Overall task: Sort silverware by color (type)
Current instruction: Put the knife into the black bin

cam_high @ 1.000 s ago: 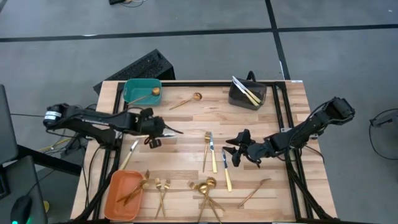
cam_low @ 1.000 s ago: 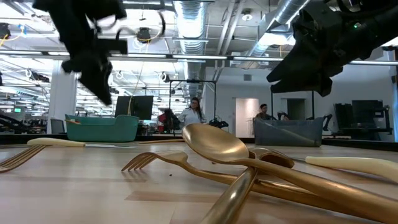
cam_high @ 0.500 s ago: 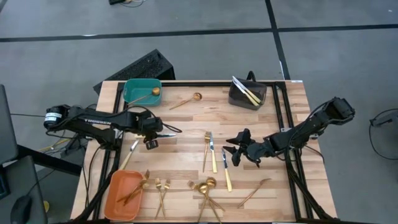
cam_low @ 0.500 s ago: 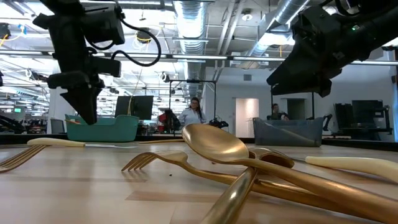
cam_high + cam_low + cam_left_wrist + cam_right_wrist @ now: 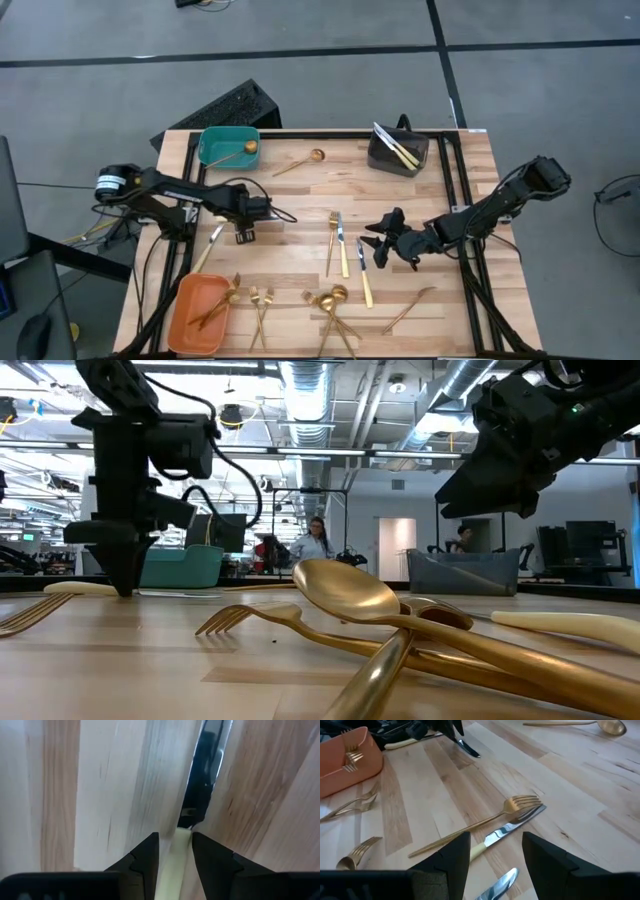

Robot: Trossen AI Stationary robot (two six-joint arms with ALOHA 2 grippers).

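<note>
Wood planks, pale and striped, make up my table [image 5: 300, 190], framed by dark rails and standing on grey floor. Beyond its far edge the low view shows a long room with ceiling pipes, screens and people standing well back.

My left gripper [image 5: 174, 839] is down at the table's left side, fingers [image 5: 145, 851] parted narrowly to either side of the pale handle of a knife [image 5: 209, 248] that lies flat on the wood; they straddle it, and I cannot tell whether they press on it. My right gripper [image 5: 375, 240] hovers right of centre with its fingers [image 5: 452, 852] spread wide, holding nothing, beside a fork and knife pair [image 5: 492, 827].

Most of the silverware [image 5: 330, 300] lies loose along the near half. One spoon [image 5: 302, 161] rests near the far edge. A teal bin [image 5: 226, 147] at the far left holds a spoon, an orange bin [image 5: 195, 313] at the near left holds gold pieces, and a dark bin [image 5: 396, 150] at the far right holds knives.

Bare wood lies across the middle and along the right edge.
</note>
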